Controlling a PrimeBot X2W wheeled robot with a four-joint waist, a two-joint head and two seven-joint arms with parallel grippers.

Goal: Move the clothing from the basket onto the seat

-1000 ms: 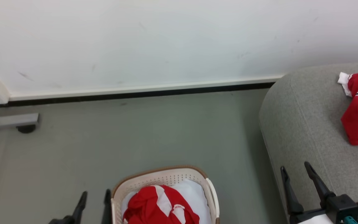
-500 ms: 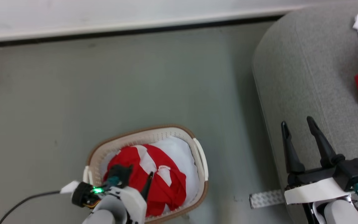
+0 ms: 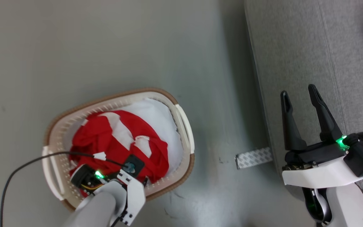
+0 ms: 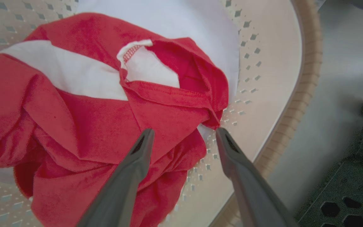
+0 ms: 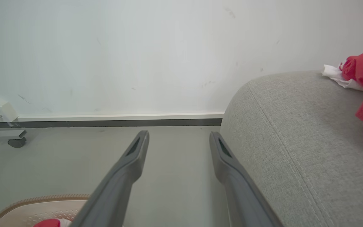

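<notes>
Red white-striped clothing (image 4: 83, 126) crumpled in basket (image 4: 298, 94).

The grey floor (image 3: 121, 47) carries the basket (image 3: 183, 126) below the left pincer (image 4: 184, 130), the seat (image 3: 295, 47) under the right pincer (image 3: 298, 91), and a patterned strip (image 3: 254, 157) between the pincers.

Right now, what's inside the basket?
Inside the basket lies a crumpled red garment with white stripes, on top of something white. The red garment covers most of it and the basket's floor, so I cannot tell what else is underneath.
</notes>
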